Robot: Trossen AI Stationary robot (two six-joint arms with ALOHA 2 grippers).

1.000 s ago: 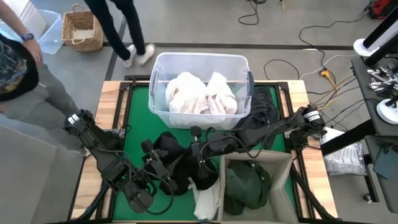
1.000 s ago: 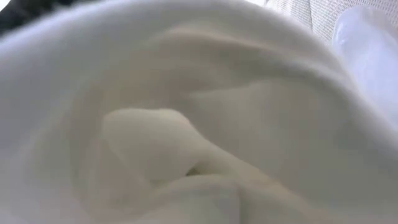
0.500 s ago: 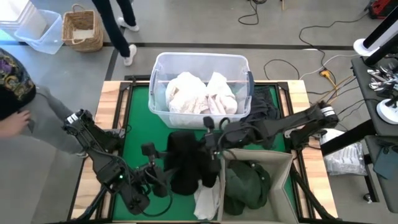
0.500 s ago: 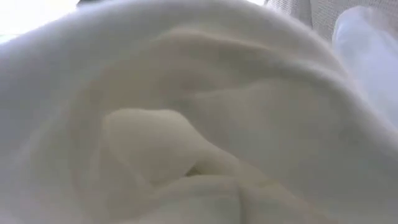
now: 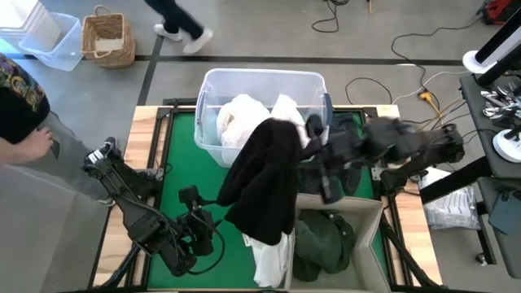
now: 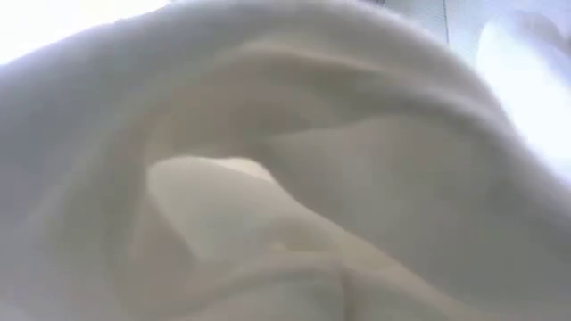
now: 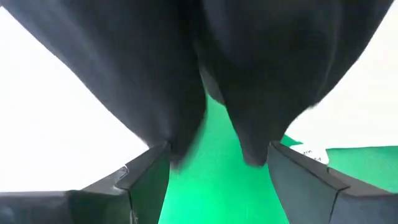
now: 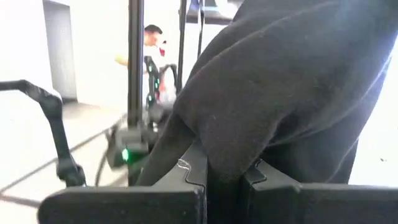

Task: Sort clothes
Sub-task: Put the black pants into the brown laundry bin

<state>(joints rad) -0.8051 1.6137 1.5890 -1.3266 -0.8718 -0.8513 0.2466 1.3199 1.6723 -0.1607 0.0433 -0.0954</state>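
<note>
My right gripper (image 5: 303, 134) is shut on a black garment (image 5: 262, 181), held high in front of the clear tub (image 5: 213, 89). The garment hangs down over the green mat (image 5: 181, 163). My left gripper (image 7: 211, 180) is open and empty, low at the near left. Its fingers point at the garment's hanging lower ends (image 7: 249, 143), apart from them. White clothes (image 5: 260, 120) lie in the tub. A dark green garment (image 5: 324, 242) lies in the beige box (image 5: 370, 207). A white garment (image 5: 273, 262) lies on the mat by the box and fills the low view (image 6: 285, 178). My right gripper pinches a bunched fold (image 8: 230, 158) of the black garment between its two fingers (image 8: 194, 169), near the garment's upper end. The rest drapes over the gripper and hangs slack below it. The lower ends (image 7: 249, 143) are clear of the mat.
The tub stands at the far middle and the beige box at the near right. More dark clothes (image 5: 350, 138) lie right of the tub. A person (image 5: 24, 114) stands at the table's left, and another walks beyond the far edge. There is bare green mat at the left.
My right gripper has risen and swung toward the far right with the black garment. The garment has come off the mat and now hangs stretched downward. My left gripper has stayed low at the near left.
</note>
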